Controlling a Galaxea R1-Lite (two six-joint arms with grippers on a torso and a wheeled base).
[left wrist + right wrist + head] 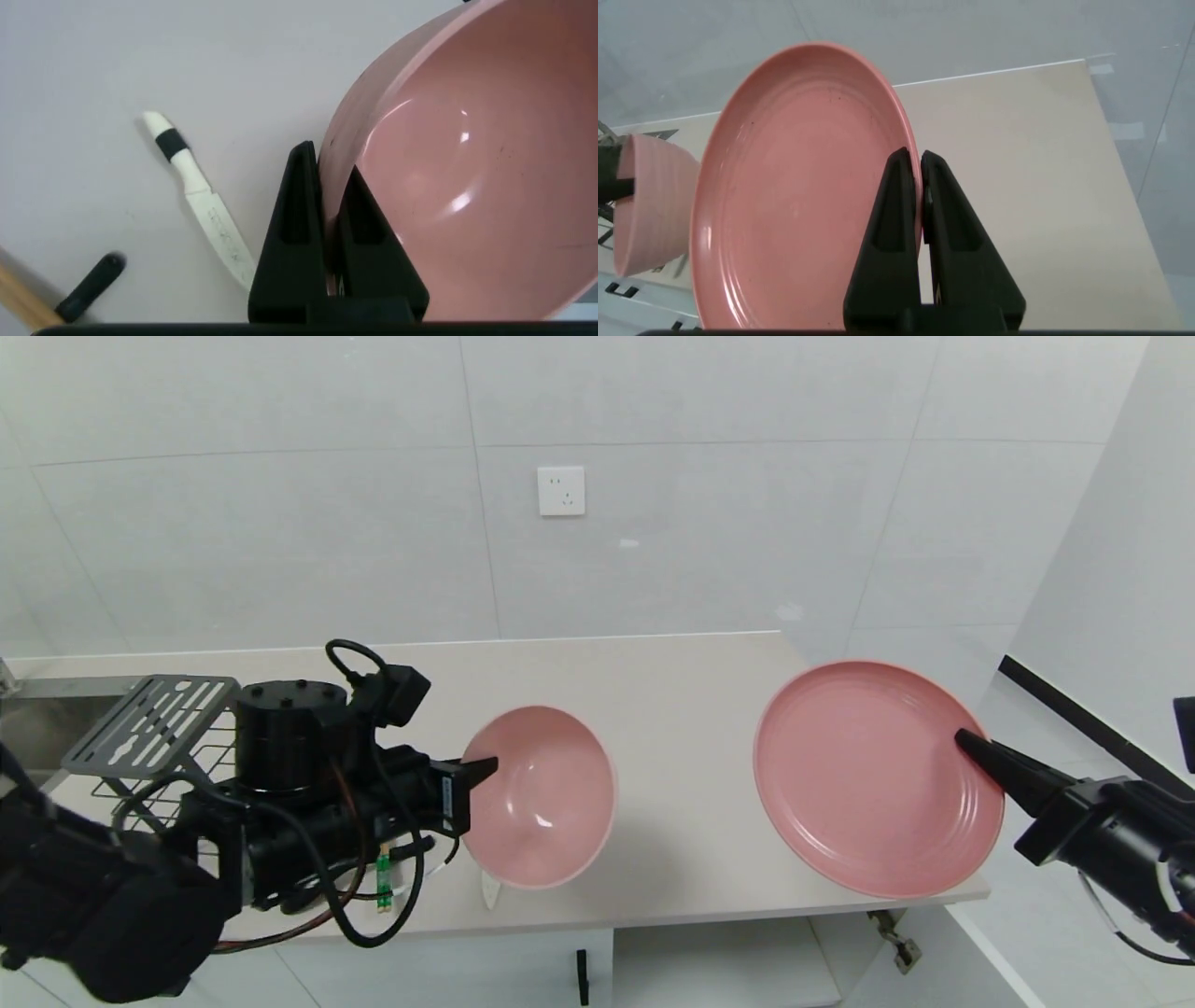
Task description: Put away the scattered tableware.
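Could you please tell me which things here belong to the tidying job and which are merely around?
Job: pink bowl in left gripper, pink plate in right gripper, white knife, black-handled utensil, dish rack.
Bystanders: wall socket, cabinet handle.

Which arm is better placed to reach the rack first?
Probably left: the left claw grips the pink bowl near the metal rack, while the right claw holds the pink plate at the counter's far end.

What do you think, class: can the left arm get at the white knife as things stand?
Probably not: the left gripper is shut on the pink bowl, so it cannot grasp the knife lying on the counter.
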